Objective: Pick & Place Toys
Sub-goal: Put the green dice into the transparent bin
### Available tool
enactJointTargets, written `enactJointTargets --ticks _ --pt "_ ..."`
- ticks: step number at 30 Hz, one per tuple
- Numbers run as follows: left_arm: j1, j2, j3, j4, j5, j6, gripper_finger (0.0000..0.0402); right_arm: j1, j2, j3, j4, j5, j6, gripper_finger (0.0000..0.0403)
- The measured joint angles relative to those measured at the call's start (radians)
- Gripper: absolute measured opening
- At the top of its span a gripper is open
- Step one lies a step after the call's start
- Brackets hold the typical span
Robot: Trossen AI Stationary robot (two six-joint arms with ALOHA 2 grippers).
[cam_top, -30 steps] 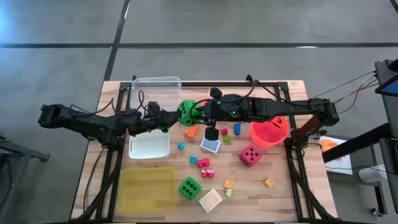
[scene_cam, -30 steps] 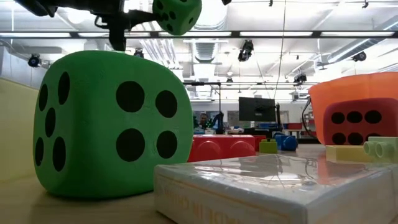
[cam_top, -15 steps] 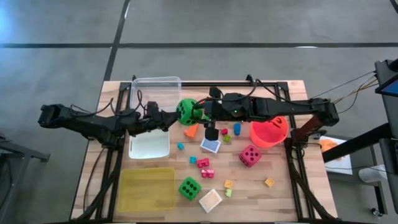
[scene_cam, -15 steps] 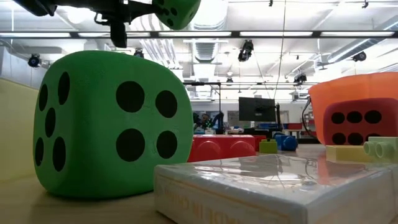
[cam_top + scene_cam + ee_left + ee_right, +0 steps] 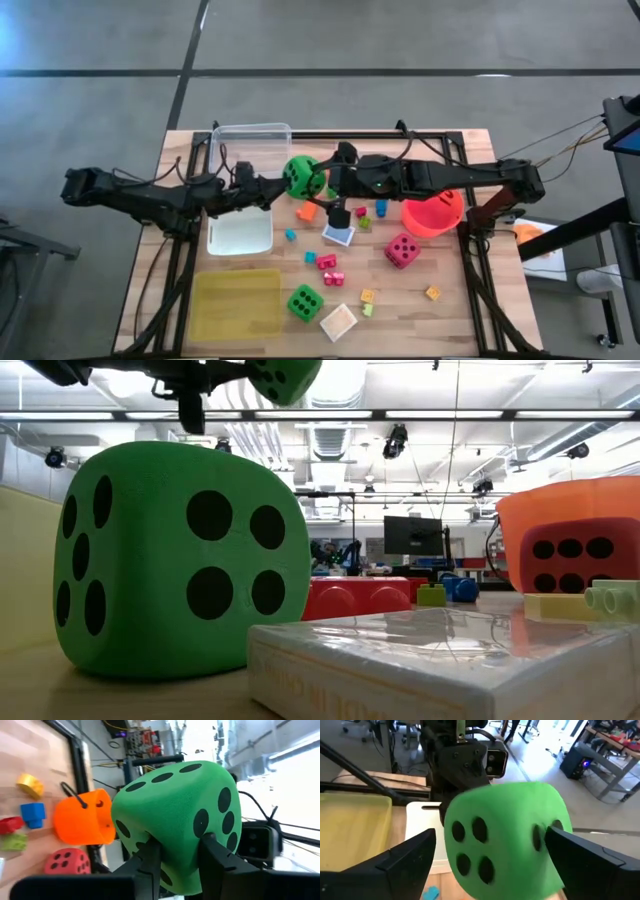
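I see the green die point(image 5: 299, 176) held in the air between both arms, just right of the clear tub point(image 5: 243, 190). My left gripper point(image 5: 177, 857) pinches it; my right gripper point(image 5: 487, 852) now spreads wide around it, having risen slightly.

You see one die point(image 5: 299, 177) held up in the air between the left gripper point(image 5: 281, 186) and the right gripper point(image 5: 327, 181), beside a tub point(image 5: 243, 190). Another die point(image 5: 304, 301) sits on the table point(image 5: 450, 310) near you, between a tray point(image 5: 237, 303) and a flat card point(image 5: 338, 321). The bucket point(image 5: 433, 213) lies off to the right, with a third die point(image 5: 402, 250) just in front of it.
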Motion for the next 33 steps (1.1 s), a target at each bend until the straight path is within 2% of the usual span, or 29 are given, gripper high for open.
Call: enactJointTargets --ticks 8,20,24,29,33 --pt "0.0 -0.072 0.003 -0.049 -0.001 0.048 0.0067 -0.003 -0.047 -0.001 -0.015 0.061 0.012 0.037" --pt "-0.001 -0.261 0.043 -0.517 0.023 0.049 0.006 -0.004 -0.08 -0.001 -0.127 0.097 0.071 0.037" --pt "-0.001 -0.291 0.133 -0.739 0.04 0.068 0.0057 -0.004 -0.081 -0.001 -0.171 0.106 0.092 0.037" --pt "-0.001 -0.272 0.304 -1.054 0.039 0.116 0.0056 -0.006 -0.082 -0.001 -0.186 0.127 0.113 0.037" --pt "-0.001 -0.236 0.425 -1.269 -0.002 0.138 0.0055 -0.006 -0.087 0.0 -0.19 0.127 0.126 0.037"
